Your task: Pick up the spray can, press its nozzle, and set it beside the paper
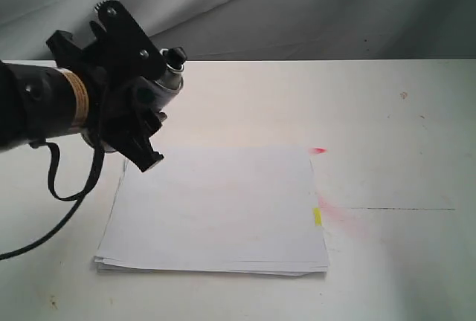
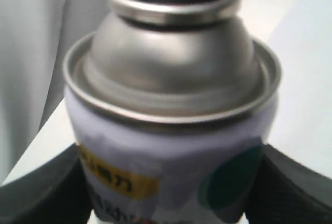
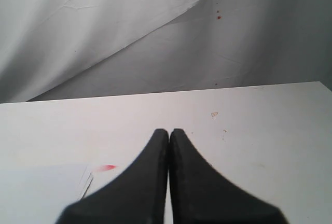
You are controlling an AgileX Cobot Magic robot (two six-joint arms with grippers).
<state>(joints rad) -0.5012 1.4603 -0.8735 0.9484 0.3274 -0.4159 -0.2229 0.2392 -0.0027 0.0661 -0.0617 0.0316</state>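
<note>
Aloft over the stained white table [image 1: 394, 269], left jaws grip the spray can [image 2: 171, 84]; right jaws meet.

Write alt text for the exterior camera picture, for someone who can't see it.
The left hand holds a spray can tilted in the air near the far left corner of the paper, its nozzle up. The paper stack lies on a white table, with a yellow mark on its right edge and red stains just beyond.

Soft, even light with faint shadows on the tabletop [image 1: 387, 128]; up close, the spray can [image 2: 171, 130] looks blurred.
</note>
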